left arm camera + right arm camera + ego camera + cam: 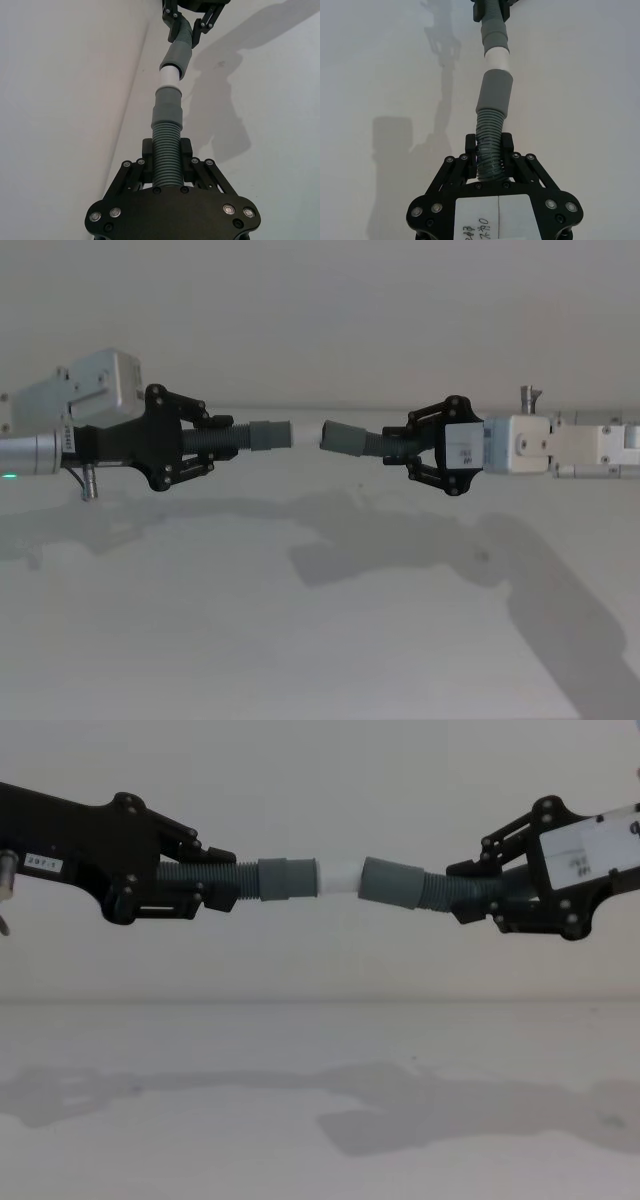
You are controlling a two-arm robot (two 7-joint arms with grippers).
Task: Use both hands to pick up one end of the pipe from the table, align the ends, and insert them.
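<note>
A: Where is the left pincer (218,437)?

B: It is held up in the air above the desk (320,640), reaching toward the middle. Its fingers are clenched on the ribbed body of one hose piece (240,880), and the smooth cuff with the white tip (338,876) sticks out past its fingertips.

A: And the right pincer (395,447)?

B: It faces the left one at about the same height. It is grasping the ribbed part of the other hose piece (440,892), and the plain gray cuff (392,883) juts out ahead of its fingertips toward the left pincer.

A: Do the two ends meet?

B: From the chest, the white tip reaches the mouth of the plain gray cuff and the two look to be touching, with the right piece angled slightly downward away from the join. From the head, the white tip is hard to make out against the pale background, so how far in it sits cannot be told.

A: Anything else between the pincers?

B: Only their shadows lie on the desk below.
</note>
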